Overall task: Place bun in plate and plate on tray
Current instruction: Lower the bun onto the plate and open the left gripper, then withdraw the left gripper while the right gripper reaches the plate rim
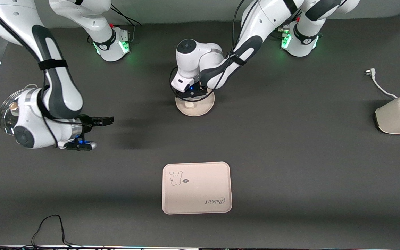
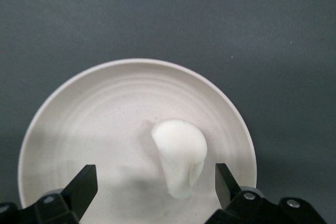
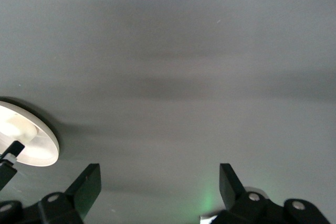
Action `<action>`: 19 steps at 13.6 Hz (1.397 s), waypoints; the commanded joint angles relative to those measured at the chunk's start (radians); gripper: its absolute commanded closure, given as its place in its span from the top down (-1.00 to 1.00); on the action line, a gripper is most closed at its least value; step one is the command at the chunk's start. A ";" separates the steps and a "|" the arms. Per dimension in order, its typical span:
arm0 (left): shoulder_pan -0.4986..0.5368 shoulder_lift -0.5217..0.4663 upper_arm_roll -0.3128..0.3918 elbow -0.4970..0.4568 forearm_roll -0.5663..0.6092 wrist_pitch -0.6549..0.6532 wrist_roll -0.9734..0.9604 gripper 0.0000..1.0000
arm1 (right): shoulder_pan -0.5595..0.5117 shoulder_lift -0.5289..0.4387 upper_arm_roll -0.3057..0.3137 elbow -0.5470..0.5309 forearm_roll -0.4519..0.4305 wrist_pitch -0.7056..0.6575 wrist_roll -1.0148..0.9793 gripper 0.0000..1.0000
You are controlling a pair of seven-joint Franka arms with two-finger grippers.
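We see the bun [image 2: 179, 157] lying on the plate [image 2: 94, 129], its long axis running across the plate's floor, broad rounded end toward the front camera and narrower end toward the arm bases, under the left gripper [image 2: 155, 184]. That gripper hangs low over the plate with fingers [image 2: 84, 184] spread wide on either side of the bun, touching nothing. The plate [image 1: 200, 107] sits near the middle of the table, well in from the edge where the arm bases stand. The tray [image 1: 197, 194] lies well apart from it, nearer the front camera, close to the middle of the camera-side edge, long axis along that edge. We find the right gripper [image 1: 90, 133] moving through the air over bare table toward the right arm's end, its fingers [image 3: 86, 187] spread and holding nothing. A toaster [image 1: 399, 116] stands at the left arm's end.
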 commanded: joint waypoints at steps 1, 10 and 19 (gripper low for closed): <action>0.013 -0.100 0.003 0.002 0.015 -0.112 0.024 1.00 | 0.051 -0.078 -0.006 -0.104 0.025 0.050 0.018 1.00; 0.628 -0.273 -0.094 0.371 -0.359 -0.664 1.133 1.00 | 0.053 -0.080 -0.009 -0.193 0.084 0.152 0.021 1.00; 0.979 -0.465 -0.083 0.347 -0.485 -0.869 1.329 1.00 | 0.236 -0.086 -0.010 -0.384 0.267 0.479 0.070 1.00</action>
